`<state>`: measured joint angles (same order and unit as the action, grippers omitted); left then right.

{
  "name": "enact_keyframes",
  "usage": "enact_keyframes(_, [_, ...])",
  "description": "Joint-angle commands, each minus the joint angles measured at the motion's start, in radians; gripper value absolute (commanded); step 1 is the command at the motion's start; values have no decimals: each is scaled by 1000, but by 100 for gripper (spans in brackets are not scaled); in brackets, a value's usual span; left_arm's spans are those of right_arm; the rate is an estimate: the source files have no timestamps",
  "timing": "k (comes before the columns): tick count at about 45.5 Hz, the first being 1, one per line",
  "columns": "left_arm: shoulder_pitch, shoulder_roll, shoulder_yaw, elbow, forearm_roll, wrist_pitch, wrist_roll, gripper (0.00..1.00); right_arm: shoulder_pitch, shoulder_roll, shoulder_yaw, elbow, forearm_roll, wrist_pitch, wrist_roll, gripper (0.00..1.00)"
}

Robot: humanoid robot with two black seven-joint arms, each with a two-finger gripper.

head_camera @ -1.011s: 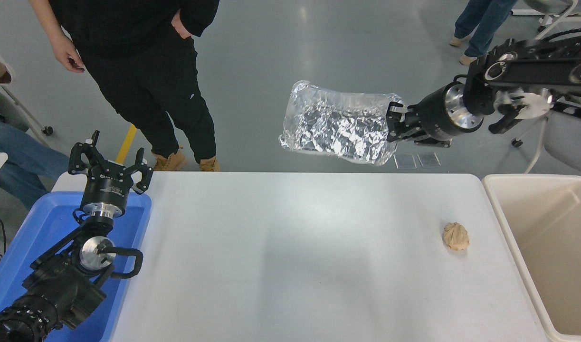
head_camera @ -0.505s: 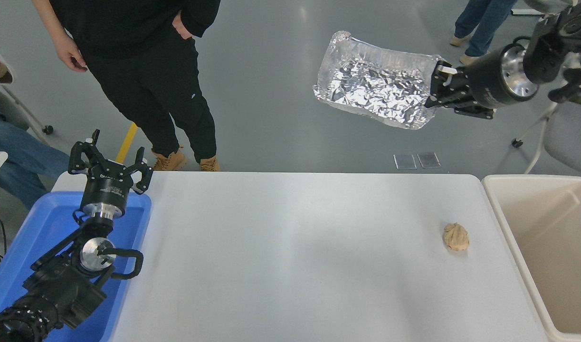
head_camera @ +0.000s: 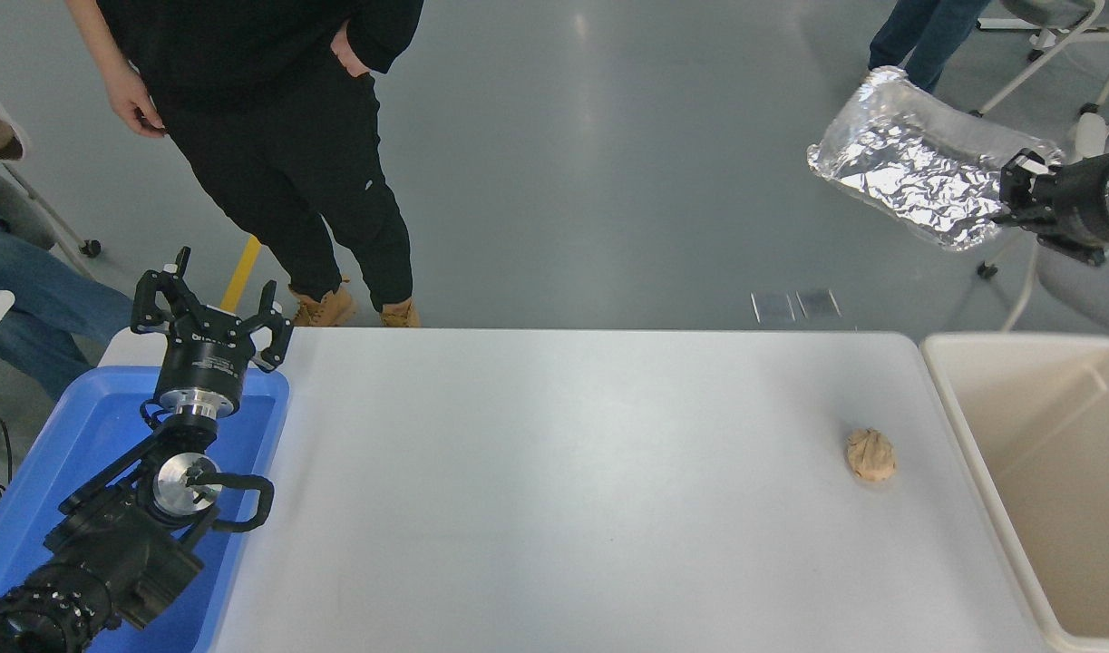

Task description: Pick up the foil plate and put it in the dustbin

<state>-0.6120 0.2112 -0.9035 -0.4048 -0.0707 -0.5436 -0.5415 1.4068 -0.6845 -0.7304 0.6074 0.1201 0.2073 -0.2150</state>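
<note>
The foil plate (head_camera: pixel 917 168), shiny and crinkled, hangs high in the air at the upper right, beyond the table's far right corner. My right gripper (head_camera: pixel 1015 192) comes in from the right edge and is shut on the plate's right rim. The plate tilts, its left end raised. The cream-beige dustbin (head_camera: pixel 976 435) stands at the table's right end, below and nearer than the plate; its inside looks empty. My left gripper (head_camera: pixel 211 313) is parked open over the blue tray at the lower left.
A tan crumpled paper ball (head_camera: pixel 870 454) lies on the white table (head_camera: pixel 563 490) near the dustbin. A blue tray (head_camera: pixel 82 435) sits at the left edge. A person in black (head_camera: pixel 273 136) stands at the far left; another person's legs (head_camera: pixel 926 36) and chair legs are at the top right.
My right arm has swung to the right with the foil plate, from above the table's far middle to above and beyond the dustbin. The left arm has not moved.
</note>
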Motion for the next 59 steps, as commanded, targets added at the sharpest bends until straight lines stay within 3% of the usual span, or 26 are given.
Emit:
enact_keyframes(1, [0,-1,0,0,0,1,0,99,-233,-4,8,-90,171,-173,-3,0])
enact_keyframes(13, [0,1,0,0,0,1,0,99,-420,-1,75,-124,285,-295,-1,0])
enact_keyframes(41, [0,1,0,0,0,-1,0,99,-740,74,324,-261,286,-353,6,0])
enact_keyframes(42, [0,-1,0,0,0,-1,0,99,-738,74,324,-261,285,-352,5,8])
enact_keyframes(44, [0,-1,0,0,0,-1,0,99,-738,76,324,-261,280,-353,5,35])
enact_keyframes(47, [0,1,0,0,0,1,0,99,-733,77,324,-261,280,-353,5,62])
enact_keyframes(51, [0,1,0,0,0,-1,0,99,-726,85,324,-259,280,-352,5,86])
enact_keyframes(55, [0,-1,-2,0,0,-1,0,99,-712,89,324,-256,270,-352,5,99])
enact_keyframes(59, [0,-1,0,0,0,-1,0,99,-681,89,315,-255,265,-347,5,100])
